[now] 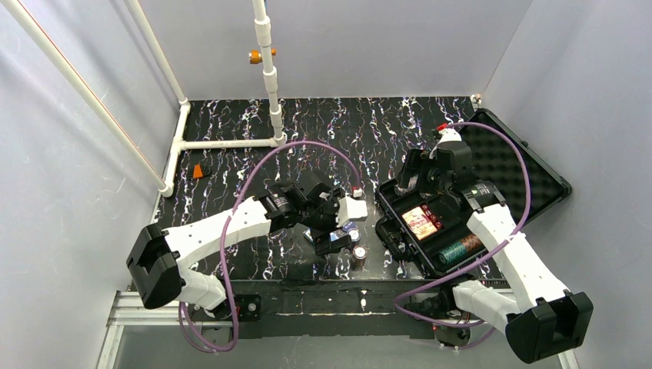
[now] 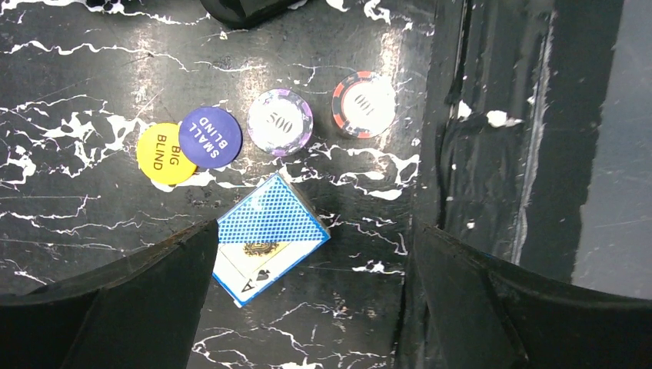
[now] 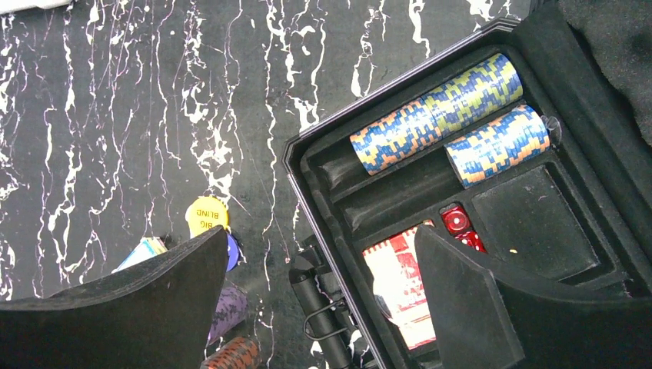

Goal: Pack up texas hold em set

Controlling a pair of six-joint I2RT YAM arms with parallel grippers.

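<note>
Case (image 1: 390, 231) open on the counter (image 1: 369, 131) in the top view, foam-lined lid (image 1: 523, 169) thrown back on its right. Inside the case, red card deck (image 1: 421, 223) and dark green chip roll (image 1: 460, 250). Right tool (image 1: 409, 192) hanging over the case's left rim; left tool (image 1: 332, 237) low over loose pieces just left of the case.

From the left wrist: left tool spread wide, pinching nothing. Under it, all outside the case, on its left: blue card deck (image 2: 269, 227) flat and askew, blue SMALL BLIND button (image 2: 210, 137) overlapping yellow BIG BLIND button (image 2: 163, 155), purple 500 chip stack (image 2: 280, 121), red-edged 100 chip stack (image 2: 364, 104).

From the right wrist: right tool likewise spread and empty. In the case, 2 blue-and-yellow chip rolls (image 3: 434, 111) in neighbouring grooves, red dice (image 3: 457, 221) beside the red deck. 1 groove (image 3: 384, 206) and 1 square compartment (image 3: 530, 215) in the case bare.

Judged a little over half packed. By the look of it, left to do: blue deck, 2 buttons and 2 short chip stacks into the case, then lid down. Blue deck partly between the left tool's fingers (image 2: 115, 307), so probably the next piece to lift; flat, so likely awkward to pinch.
</note>
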